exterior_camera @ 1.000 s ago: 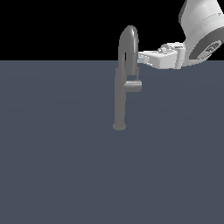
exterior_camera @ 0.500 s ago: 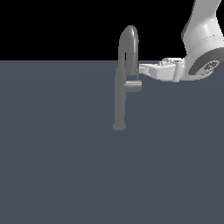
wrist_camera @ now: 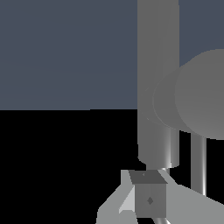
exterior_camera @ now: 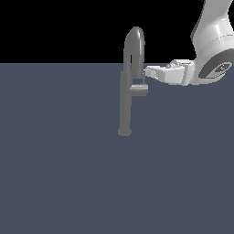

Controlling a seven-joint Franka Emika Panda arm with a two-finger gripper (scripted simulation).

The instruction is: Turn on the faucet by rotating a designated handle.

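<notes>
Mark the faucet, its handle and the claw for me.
faucet (exterior_camera: pixel 124 107): exterior view, middle of the upright column.
handle (exterior_camera: pixel 139 90): exterior view, side of the stubby cylinder.
claw (exterior_camera: pixel 145 78): exterior view, at its fingertips, just above the handle.

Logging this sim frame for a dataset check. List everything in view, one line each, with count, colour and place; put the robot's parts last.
faucet: one, grey metal, upright on the dark surface near the scene's middle, arched spout on top.
handle: one, grey, short cylinder sticking out of the column toward the exterior view's right.
surface: one, dark blue-grey, under everything.
robot arm: one, white, entering from the exterior view's upper right.
gripper: one, white with grey fingertips, just above the handle beside the spout; open or shut unclear.
</notes>
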